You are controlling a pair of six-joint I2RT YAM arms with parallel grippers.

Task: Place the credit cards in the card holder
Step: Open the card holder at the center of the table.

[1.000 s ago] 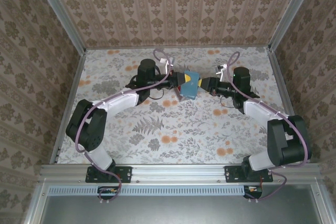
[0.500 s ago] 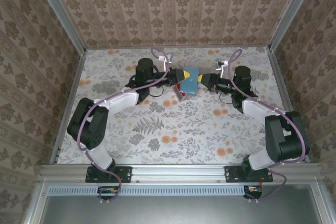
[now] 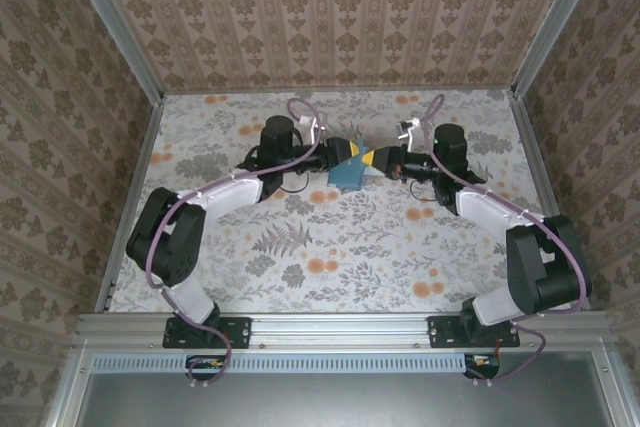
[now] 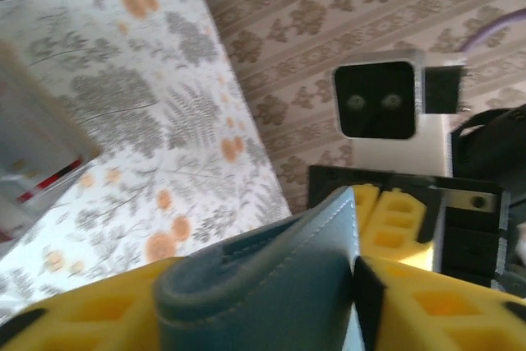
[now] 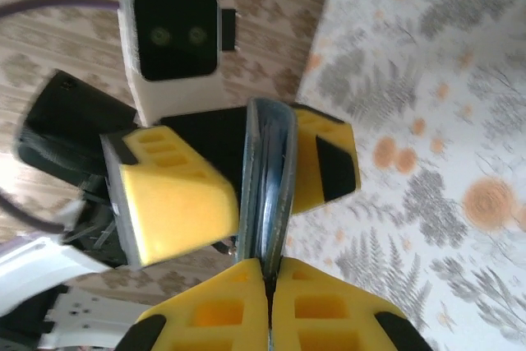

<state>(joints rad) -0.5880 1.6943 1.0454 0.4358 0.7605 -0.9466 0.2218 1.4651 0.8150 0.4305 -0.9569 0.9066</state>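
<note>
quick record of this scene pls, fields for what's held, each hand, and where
held item: card holder, teal, edge-on between the two hands
right hand: shut on the card holder's edge
left hand: fingers on either side of the card holder, grip unclear
location: above the far middle of the table

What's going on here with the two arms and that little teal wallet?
Both arms reach to the far middle of the table, with the teal card holder held up off the surface between them. The right tool is shut on one edge of it. The left tool has a finger on either side of the opposite edge; whether it is gripping is unclear. The holder looks folded closed, so this reads as a handover or shared hold, with loading not yet begun.
</note>
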